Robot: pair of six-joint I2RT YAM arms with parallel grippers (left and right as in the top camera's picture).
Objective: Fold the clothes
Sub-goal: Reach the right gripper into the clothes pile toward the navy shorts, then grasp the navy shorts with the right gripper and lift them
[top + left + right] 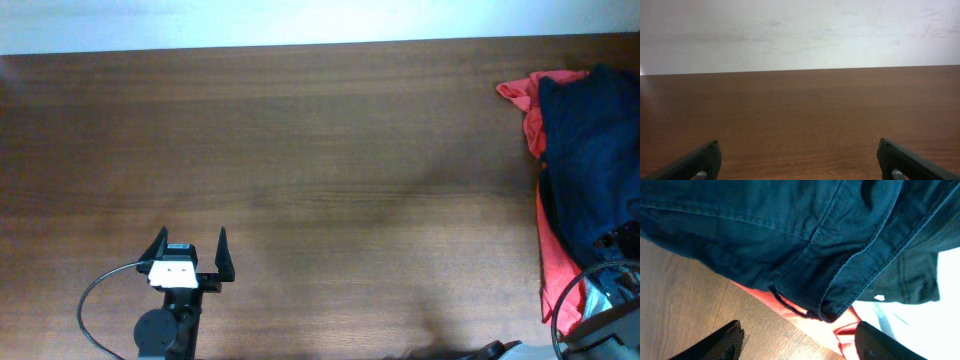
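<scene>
Shorts (590, 150), navy, soft and limp, lie crumpled on the red garment (515, 95); their stitched hem (840, 282) looks the firmest hold. Right gripper (799, 327), part-open and empty, sits just beside that hem; left gripper (192, 240), well apart from the red garment, gapes empty.

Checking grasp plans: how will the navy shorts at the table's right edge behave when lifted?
Probably floppy: the navy shorts lie bunched and wrinkled, so they should drape and sag. The thick stitched hem may offer a firmer pinch. They rest on the red garment, which might drag along.
</scene>
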